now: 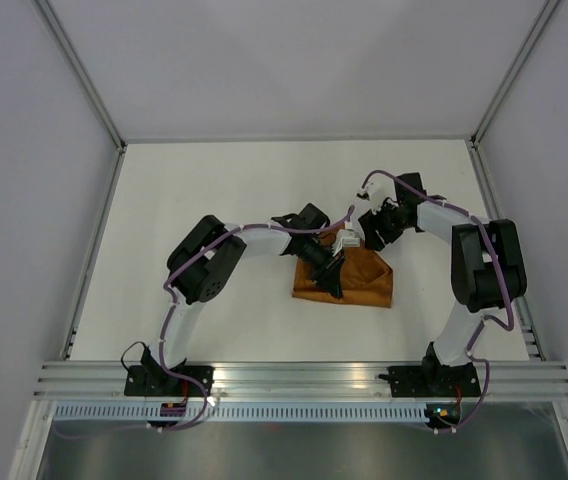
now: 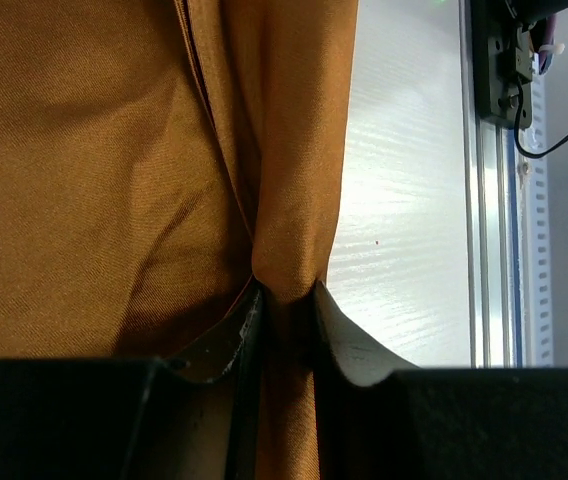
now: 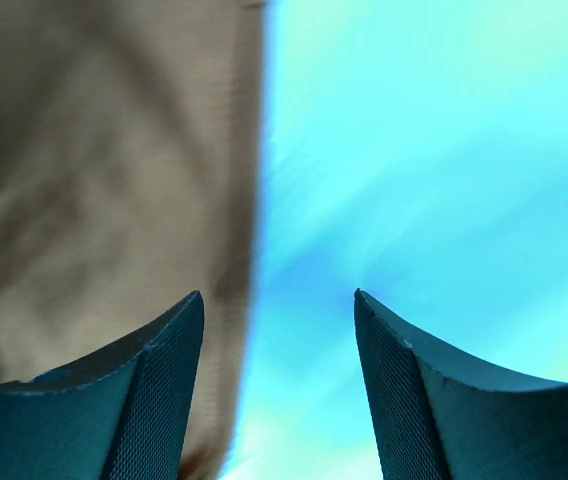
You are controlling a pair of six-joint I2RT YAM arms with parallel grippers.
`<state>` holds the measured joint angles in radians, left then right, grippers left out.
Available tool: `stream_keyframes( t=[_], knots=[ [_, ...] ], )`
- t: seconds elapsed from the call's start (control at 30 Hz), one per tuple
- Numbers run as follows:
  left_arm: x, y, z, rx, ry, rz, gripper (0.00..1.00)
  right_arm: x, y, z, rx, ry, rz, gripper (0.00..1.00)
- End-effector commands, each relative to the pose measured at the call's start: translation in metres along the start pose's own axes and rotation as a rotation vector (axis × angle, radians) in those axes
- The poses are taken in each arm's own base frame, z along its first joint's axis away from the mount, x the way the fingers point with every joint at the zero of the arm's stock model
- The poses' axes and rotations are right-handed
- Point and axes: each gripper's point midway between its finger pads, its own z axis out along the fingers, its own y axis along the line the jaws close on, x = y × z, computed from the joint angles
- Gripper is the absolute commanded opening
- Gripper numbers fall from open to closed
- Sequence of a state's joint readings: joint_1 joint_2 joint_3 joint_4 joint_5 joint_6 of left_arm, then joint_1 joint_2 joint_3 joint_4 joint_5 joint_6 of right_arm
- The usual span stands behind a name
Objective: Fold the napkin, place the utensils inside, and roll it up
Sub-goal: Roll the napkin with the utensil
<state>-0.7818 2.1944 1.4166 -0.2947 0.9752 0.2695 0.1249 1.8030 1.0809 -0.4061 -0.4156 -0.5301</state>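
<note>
Rust napkin point(image 1: 364, 282) bunched; your left gripper point(image 2: 286, 296) pinches its fold, jaws clenched; your right gripper point(image 3: 278, 293) released beside its edge.

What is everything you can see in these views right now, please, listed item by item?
napkin: one, rust-brown, rumpled near the table's middle.
utensils: none that I can make out.
table: one, white, beneath everything.
rail: one, silvery aluminium, along the table's near edge.
enclosure walls: three, pale grey, on the left, right and far sides.
left arm: one, black and white, reaching from the near left onto the napkin; left jaws shut on a napkin fold.
right arm: one, black and white, reaching from the near right to the napkin's far right corner; right jaws open, holding nothing.
</note>
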Motion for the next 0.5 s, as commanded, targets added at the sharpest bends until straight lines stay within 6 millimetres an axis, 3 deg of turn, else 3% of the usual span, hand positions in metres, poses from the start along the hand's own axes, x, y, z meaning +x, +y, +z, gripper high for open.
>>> stream_keyframes(
  t=[0.0, 0.1, 0.23, 0.27, 0.33, 0.37, 0.47],
  knots=[
    [0.043, 0.01, -0.003, -0.087, 0.113, -0.143, 0.02, -0.031, -0.037, -0.001, 0.114, -0.048, 0.022, 0.67],
    [0.043, 0.01, -0.001, -0.099, 0.122, -0.141, 0.02, -0.041, -0.047, 0.009, 0.115, -0.046, 0.044, 0.68],
    [0.04, 0.011, -0.002, -0.127, 0.127, -0.135, 0.02, -0.065, -0.056, 0.006, 0.105, -0.099, 0.069, 0.67],
    [0.038, 0.01, -0.002, -0.132, 0.124, -0.132, 0.02, -0.079, -0.061, 0.0, 0.108, -0.129, 0.069, 0.67],
    [0.037, 0.01, -0.003, -0.137, 0.127, -0.135, 0.02, -0.083, -0.065, -0.007, 0.083, -0.135, 0.096, 0.68],
    [0.034, 0.012, -0.003, -0.141, 0.127, -0.137, 0.02, -0.096, -0.066, -0.015, 0.063, -0.175, 0.095, 0.67],
    [0.032, 0.015, -0.005, -0.151, 0.158, -0.159, 0.02, -0.109, -0.073, -0.044, 0.017, -0.253, 0.122, 0.67]
  ],
)
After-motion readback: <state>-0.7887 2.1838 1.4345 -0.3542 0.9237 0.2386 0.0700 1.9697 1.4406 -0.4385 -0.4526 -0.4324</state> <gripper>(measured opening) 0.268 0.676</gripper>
